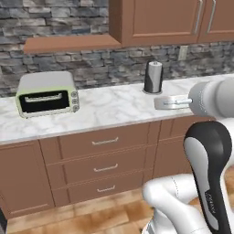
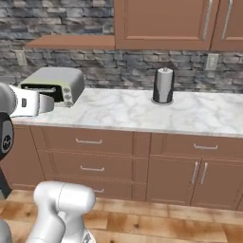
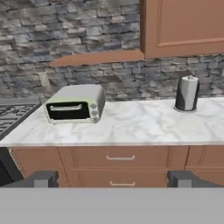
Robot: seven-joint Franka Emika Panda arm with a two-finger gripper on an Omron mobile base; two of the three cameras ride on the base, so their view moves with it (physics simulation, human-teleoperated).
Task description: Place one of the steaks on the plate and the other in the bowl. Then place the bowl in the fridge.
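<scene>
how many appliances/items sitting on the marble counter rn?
2: a toaster oven at the counter's left end, and a paper towel holder further right near the stone wall. Others may lie outside the views.

The gripper (image 3: 113,179) stood with its jaws wide apart (gripping nothing). It faced a marble counter (image 3: 140,127) that bore a toaster oven (image 3: 74,107).

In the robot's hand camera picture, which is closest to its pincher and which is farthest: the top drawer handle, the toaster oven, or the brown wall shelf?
From the gripper, jaws wide open, in the hand view:
1. Top drawer handle, straight ahead on the cabinet front under the counter.
2. Toaster oven, on the counter's left part, farther back.
3. Brown wall shelf, up on the stone wall behind the counter, farthest.
</scene>
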